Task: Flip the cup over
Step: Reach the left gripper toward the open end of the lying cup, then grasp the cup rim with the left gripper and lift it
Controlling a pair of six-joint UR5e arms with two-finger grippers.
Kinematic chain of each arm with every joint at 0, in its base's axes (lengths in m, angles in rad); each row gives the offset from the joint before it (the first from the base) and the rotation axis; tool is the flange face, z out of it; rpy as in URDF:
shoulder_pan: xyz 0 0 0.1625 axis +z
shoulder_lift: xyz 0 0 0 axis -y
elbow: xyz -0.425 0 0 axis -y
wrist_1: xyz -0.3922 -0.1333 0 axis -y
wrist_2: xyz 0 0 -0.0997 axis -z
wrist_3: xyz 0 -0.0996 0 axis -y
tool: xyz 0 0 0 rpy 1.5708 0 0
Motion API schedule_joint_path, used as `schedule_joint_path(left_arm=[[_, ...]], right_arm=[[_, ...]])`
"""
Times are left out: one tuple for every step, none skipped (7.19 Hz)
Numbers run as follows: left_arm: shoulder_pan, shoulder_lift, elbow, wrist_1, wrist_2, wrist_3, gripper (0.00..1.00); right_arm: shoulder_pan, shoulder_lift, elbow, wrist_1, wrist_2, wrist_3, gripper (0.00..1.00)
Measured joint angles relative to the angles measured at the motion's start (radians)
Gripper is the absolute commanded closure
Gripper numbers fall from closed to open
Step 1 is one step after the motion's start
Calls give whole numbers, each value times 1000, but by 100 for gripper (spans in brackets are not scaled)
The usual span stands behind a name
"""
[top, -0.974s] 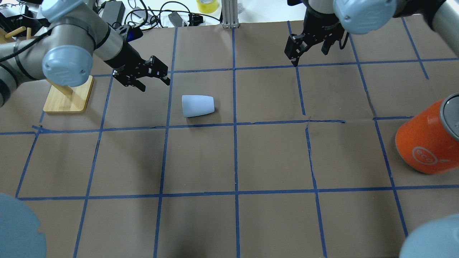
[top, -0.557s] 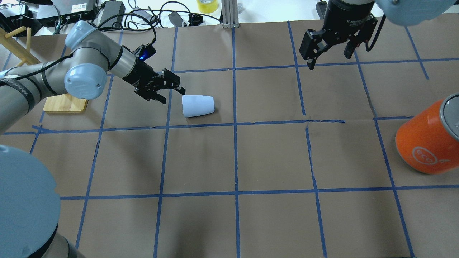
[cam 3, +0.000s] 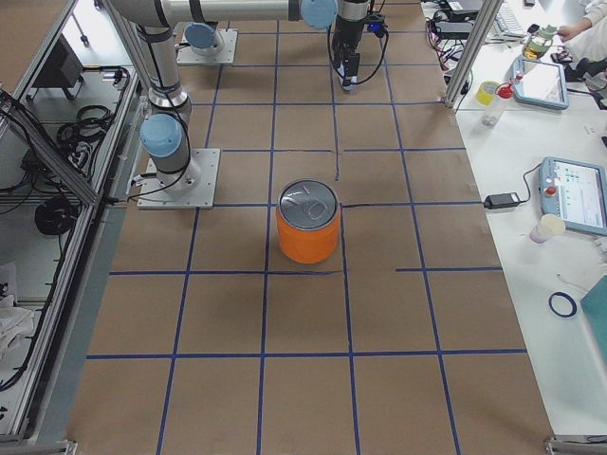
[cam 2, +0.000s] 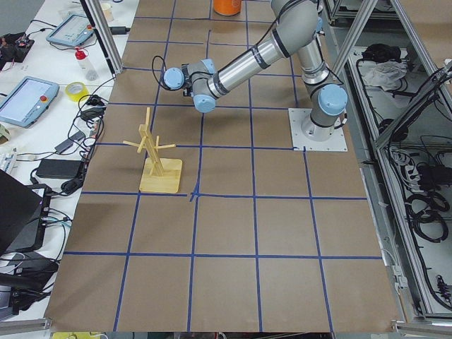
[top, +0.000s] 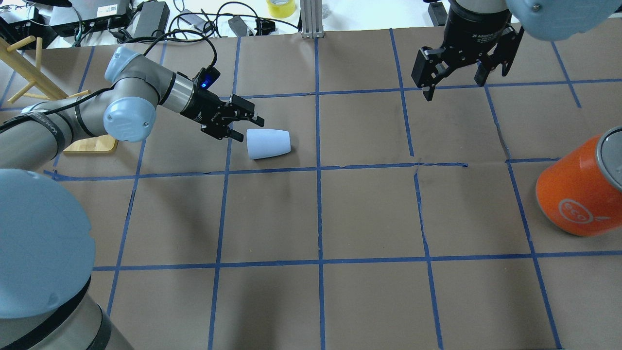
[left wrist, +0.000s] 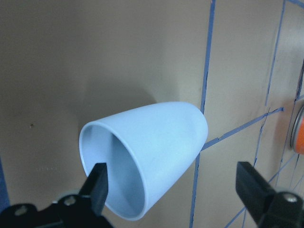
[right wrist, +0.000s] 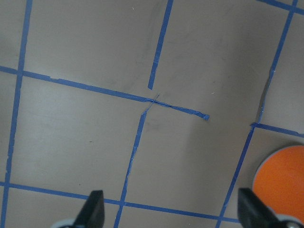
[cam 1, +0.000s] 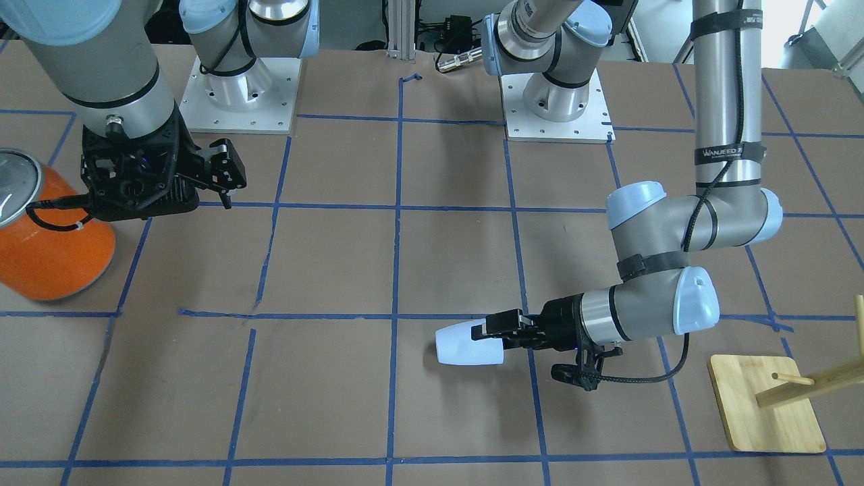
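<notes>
Sideways cup (top: 268, 144) — rim at parted jaws

- an orange can (cam 3: 308, 242) with a silver top is standing upright near the middle of the brown table (cam 3: 398, 379), just beside a blue tape line (cam 3: 343, 284).
- the near arm's base plate (cam 3: 197, 186) is sitting at the can's 10 o'clock, and the far arm's base (cam 3: 204, 40) is sitting farther off at 11 o'clock.
- the right gripper (cam 3: 348, 78) is hanging fingers-down over the table at the can's 12 o'clock, well apart from it; its jaws are showing too small to judge.
- on the white bench (cam 3: 531, 152), a control tablet (cam 3: 577, 194) is lying at the can's 3 o'clock, a yellow tape roll (cam 3: 486, 92) at 2 o'clock and a blue tape ring (cam 3: 562, 304) at 4 o'clock.
</notes>
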Motion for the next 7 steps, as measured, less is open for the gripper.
schedule_joint_path(left_arm=[[-1,-9,-1,5,-8,-1,100],[-1,-14,-2,8,-17,-3,100],[-1,-10,1,10,-25,-25,100],[1,6,11,26,-35,-109,100],[2,26,36,57,-45,-266,100],[4,46,92,71,-38,-415,100],[5,55,165,64,38,-480,100]], right_arm=[[0,1,0,-9,-6,-7,0],[0,2,0,-14,-10,-14,0],[0,2,1,-15,-12,-17,0],[0,1,1,-15,-13,-18,0],[0,0,1,-15,-14,-19,0],[0,0,1,-15,-14,-20,0],[0,-1,1,-14,-15,-20,0]])
